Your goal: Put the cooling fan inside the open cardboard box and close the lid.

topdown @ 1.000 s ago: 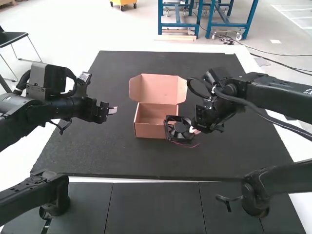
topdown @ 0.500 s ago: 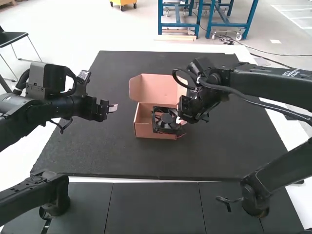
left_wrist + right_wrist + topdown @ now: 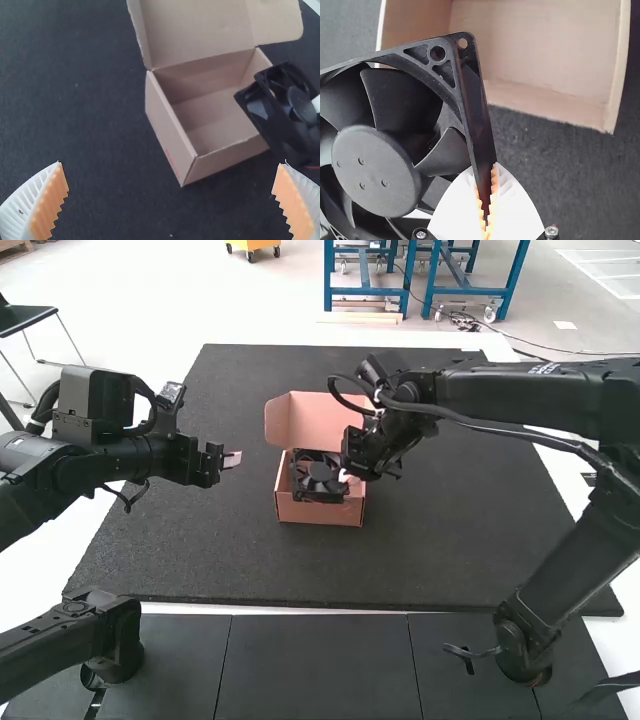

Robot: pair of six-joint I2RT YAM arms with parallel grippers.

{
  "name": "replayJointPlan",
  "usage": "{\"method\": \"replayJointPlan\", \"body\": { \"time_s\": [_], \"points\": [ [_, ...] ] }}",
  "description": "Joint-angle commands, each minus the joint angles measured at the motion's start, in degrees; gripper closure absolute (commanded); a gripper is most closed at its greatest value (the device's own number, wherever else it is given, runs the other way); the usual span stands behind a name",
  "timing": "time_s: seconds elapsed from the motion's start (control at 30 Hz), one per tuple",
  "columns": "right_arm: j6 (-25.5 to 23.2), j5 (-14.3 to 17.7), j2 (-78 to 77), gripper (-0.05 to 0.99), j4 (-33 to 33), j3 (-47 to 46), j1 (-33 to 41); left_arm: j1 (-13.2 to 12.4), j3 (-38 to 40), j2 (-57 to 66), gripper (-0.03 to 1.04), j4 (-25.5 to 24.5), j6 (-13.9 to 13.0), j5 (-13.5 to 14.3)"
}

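The open cardboard box (image 3: 320,480) stands mid-mat with its lid (image 3: 322,422) upright behind it. My right gripper (image 3: 350,468) is shut on the edge of the black cooling fan (image 3: 318,474), which hangs tilted over the box's open top, toward its right side. In the right wrist view the fan's frame (image 3: 470,100) is pinched between the ribbed fingers (image 3: 507,200), with the box (image 3: 540,65) beyond. My left gripper (image 3: 228,460) is open, to the left of the box and apart from it. The left wrist view has the box (image 3: 200,125) and the fan (image 3: 285,112) ahead of its spread fingers (image 3: 47,200).
A black mat (image 3: 200,540) covers the table, with bare room around the box. The white table edge (image 3: 600,530) runs along the mat's right side. The arm bases (image 3: 90,640) stand at the near edge.
My right gripper has carried the fan leftward and away from me, from beside the box's front right corner to over its opening. The left arm has stayed where it was.
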State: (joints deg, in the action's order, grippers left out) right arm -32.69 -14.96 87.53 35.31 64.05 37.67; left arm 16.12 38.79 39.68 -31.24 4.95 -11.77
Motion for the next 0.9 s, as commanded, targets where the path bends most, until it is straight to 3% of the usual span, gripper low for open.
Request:
{"method": "replayJointPlan", "body": {
  "time_s": [0.0, 0.87],
  "points": [
    [-0.89, 1.43, 0.98, 0.96, -1.03, 3.18, 0.56, -0.47, -0.20, -1.10, 0.05, 0.83, 0.67, 0.34],
    [2.54, 10.74, 10.56, 0.96, -6.22, 8.99, -2.07, -1.00, -0.46, -1.62, 0.05, 0.83, 3.66, -0.53]
  ]
}}
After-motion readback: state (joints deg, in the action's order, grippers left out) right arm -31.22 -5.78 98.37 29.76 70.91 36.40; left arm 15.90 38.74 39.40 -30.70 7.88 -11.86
